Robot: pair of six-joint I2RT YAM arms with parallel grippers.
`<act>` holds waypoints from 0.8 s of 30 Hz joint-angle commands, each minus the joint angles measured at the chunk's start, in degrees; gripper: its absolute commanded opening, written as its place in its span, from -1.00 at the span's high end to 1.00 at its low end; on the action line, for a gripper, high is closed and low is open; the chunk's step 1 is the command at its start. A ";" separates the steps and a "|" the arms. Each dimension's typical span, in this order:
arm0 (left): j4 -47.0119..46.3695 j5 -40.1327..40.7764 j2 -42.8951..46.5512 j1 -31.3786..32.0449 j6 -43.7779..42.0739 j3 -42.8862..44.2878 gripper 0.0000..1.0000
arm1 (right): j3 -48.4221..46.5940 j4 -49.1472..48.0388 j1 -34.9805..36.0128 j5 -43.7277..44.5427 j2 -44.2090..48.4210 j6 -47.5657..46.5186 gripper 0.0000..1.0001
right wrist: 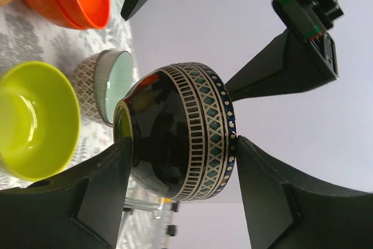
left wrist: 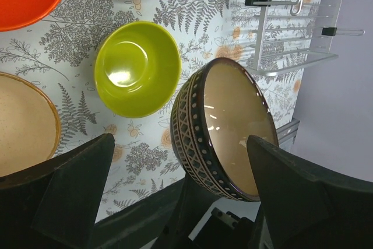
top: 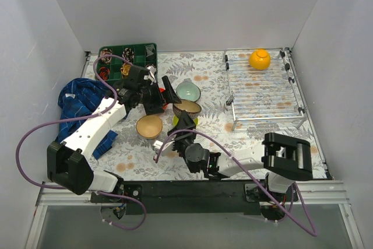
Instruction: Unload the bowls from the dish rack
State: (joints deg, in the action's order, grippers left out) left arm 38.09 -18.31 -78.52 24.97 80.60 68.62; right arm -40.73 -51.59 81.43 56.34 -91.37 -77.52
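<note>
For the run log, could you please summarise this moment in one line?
right gripper: holds dark brown bowl | left gripper: open | dish rack: yellow-orange bowl on it

The left arm (top: 93, 127) stood stretched forward and inward, wrist tipped down, the left gripper (top: 165, 97) with its fingers (left wrist: 76, 185) spread wide. The right arm (top: 245, 161) was folded across leftward, and the right gripper (right wrist: 183, 139) clasped the dark brown bowl (right wrist: 175, 158) between rim and base.
</note>
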 commanded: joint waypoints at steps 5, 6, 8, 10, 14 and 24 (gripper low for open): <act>2.60 -3.14 0.21 -0.01 -0.09 1.78 -0.96 | -1.10 -38.14 0.57 3.25 -7.50 -24.61 0.97; 2.78 -3.40 0.04 -0.01 -0.18 1.69 -0.96 | -1.37 -38.84 0.57 3.17 -7.85 -25.92 0.97; 3.57 -3.32 -0.32 -0.01 -0.35 1.69 -0.95 | -1.54 -40.69 0.57 2.99 -8.73 -26.89 0.97; 4.10 -2.79 -0.49 0.08 -0.62 1.69 -0.89 | -1.55 -40.95 0.75 3.25 -9.08 -27.51 0.97; 5.85 -2.52 -1.72 -0.01 -1.49 0.64 -0.76 | -1.37 -43.14 0.92 3.34 -10.05 -29.18 0.97; 6.12 -5.07 -3.48 -0.01 -3.16 2.66 0.45 | -1.46 -43.68 1.54 2.46 -11.37 -30.77 0.97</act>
State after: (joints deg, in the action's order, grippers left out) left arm 43.03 -21.56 -82.46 24.97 79.07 68.77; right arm -39.97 -70.00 82.61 58.26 -103.20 -106.06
